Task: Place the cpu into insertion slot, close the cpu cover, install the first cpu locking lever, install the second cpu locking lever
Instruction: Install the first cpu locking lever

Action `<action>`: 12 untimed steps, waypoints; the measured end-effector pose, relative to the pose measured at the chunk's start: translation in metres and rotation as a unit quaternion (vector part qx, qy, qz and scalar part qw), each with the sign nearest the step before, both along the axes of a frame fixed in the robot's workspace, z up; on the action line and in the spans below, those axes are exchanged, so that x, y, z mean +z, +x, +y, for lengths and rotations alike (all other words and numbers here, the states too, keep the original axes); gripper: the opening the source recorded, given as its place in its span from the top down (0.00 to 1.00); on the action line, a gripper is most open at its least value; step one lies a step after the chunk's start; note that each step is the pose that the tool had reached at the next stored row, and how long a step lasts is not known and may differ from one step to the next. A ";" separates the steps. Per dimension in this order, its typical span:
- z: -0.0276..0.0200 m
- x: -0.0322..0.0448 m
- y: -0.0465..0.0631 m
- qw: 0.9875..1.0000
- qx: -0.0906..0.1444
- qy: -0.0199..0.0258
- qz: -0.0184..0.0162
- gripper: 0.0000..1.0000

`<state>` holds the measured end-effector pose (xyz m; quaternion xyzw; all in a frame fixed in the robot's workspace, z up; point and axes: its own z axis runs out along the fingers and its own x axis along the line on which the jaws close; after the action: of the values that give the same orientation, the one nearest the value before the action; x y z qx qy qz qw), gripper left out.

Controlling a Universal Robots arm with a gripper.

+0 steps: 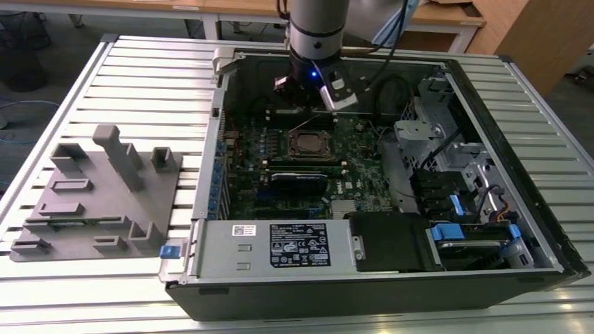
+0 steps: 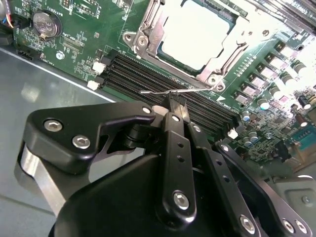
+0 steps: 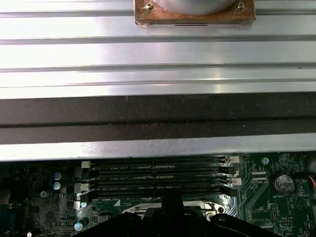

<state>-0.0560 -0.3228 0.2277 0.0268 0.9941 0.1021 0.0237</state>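
The cpu (image 2: 195,32), with a bright silver top, lies in the insertion slot (image 1: 309,143) on the green board. The silver cpu cover (image 2: 148,34) lies flat around it, framing the chip. A thin wire locking lever (image 2: 158,92) stands off the socket's edge beside the black memory slots; in the exterior view this lever (image 1: 304,124) rises at a slant toward the arm. My gripper (image 2: 174,101) has its black fingers shut together, their tips right at the wire. I cannot tell whether the wire is pinched between them. In the exterior view the gripper (image 1: 311,106) hangs just behind the socket.
The open computer case (image 1: 213,209) lies on a slatted metal table (image 1: 139,76). Long black memory slots (image 3: 158,177) run beside the socket. A power supply (image 1: 274,245) sits at the case front, drive cages (image 1: 446,160) on the exterior view's right, and a grey fixture block (image 1: 97,195) on its left.
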 end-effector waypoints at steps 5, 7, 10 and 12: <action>-0.0001 -0.0012 0.000 1.000 0.000 0.000 0.000 0.89; 0.0003 -0.0015 0.000 1.000 0.000 0.000 0.000 0.89; 0.0008 -0.0019 0.000 1.000 0.000 0.000 0.000 0.89; 0.0009 -0.0024 0.000 1.000 0.000 0.000 0.000 0.89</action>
<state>-0.0560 -0.3219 0.2254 0.0268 0.9941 0.1023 0.0237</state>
